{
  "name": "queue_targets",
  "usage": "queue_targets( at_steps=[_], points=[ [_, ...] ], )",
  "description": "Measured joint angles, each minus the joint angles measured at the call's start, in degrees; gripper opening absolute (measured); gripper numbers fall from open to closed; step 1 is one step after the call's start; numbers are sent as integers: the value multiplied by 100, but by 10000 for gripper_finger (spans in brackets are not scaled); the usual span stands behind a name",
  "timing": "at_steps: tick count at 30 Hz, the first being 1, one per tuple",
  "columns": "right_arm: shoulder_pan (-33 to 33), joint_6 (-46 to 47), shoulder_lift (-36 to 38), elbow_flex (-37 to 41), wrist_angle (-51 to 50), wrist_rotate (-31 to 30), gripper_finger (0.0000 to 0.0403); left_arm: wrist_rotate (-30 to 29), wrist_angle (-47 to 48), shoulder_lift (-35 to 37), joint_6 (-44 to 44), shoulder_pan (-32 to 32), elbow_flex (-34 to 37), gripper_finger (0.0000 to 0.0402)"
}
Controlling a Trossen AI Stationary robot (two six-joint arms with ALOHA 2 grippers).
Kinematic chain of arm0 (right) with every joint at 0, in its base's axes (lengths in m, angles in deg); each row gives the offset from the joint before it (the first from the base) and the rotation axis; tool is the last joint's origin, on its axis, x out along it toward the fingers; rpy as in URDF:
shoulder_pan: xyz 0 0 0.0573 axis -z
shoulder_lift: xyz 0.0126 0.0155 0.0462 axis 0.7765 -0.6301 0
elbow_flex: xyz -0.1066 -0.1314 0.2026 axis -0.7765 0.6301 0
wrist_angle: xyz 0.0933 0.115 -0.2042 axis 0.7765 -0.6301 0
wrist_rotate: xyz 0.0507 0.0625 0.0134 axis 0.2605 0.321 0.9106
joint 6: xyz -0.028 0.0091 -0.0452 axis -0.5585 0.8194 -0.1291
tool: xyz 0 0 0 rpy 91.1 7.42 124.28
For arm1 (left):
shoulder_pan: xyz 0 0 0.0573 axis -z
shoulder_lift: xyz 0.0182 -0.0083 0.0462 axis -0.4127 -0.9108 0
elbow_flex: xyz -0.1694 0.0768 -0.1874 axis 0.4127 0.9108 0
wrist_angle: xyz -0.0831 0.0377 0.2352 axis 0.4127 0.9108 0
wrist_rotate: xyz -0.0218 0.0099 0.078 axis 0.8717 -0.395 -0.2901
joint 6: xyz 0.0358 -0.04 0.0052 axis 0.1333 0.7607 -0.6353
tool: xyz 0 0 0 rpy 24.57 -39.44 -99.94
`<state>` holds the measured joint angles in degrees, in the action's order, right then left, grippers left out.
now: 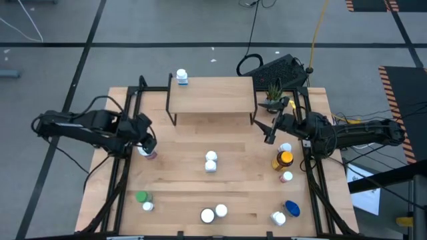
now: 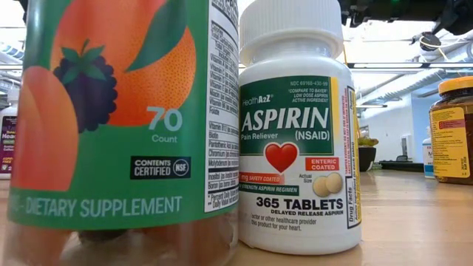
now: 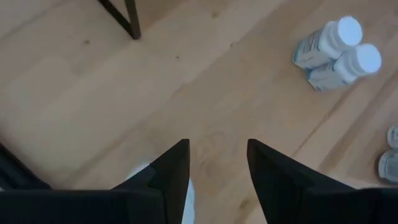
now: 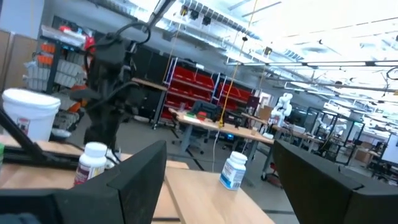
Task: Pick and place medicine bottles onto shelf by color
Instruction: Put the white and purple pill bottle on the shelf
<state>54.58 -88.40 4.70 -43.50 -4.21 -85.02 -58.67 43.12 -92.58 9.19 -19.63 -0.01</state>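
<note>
While white-capped, one medicine bottle wears blue.

Grey floor, red shelving, ceiling lights

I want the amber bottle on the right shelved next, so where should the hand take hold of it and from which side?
The amber bottle stands upright, orange cap up, so grip its round body just under the cap, coming straight down from above. White bottles stand close on two sides, so set the fingers across the free sides. The right hand is nearest.
</note>
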Motion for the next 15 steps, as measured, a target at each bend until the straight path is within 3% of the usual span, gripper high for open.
queue_targets(
  at_steps=[7, 11, 15],
  points=[
    [0, -58, -218, 0, 306, 2, 299, -1026, -39, -208, -405, -13, 2, 161],
    [0, -66, -391, 0, 575, 3, 300, -1279, -48, -440, -641, -102, 2, 161],
    [0, -77, -512, 0, 740, 47, 300, -2062, -422, -638, -687, -275, 4, 161]
  ],
)
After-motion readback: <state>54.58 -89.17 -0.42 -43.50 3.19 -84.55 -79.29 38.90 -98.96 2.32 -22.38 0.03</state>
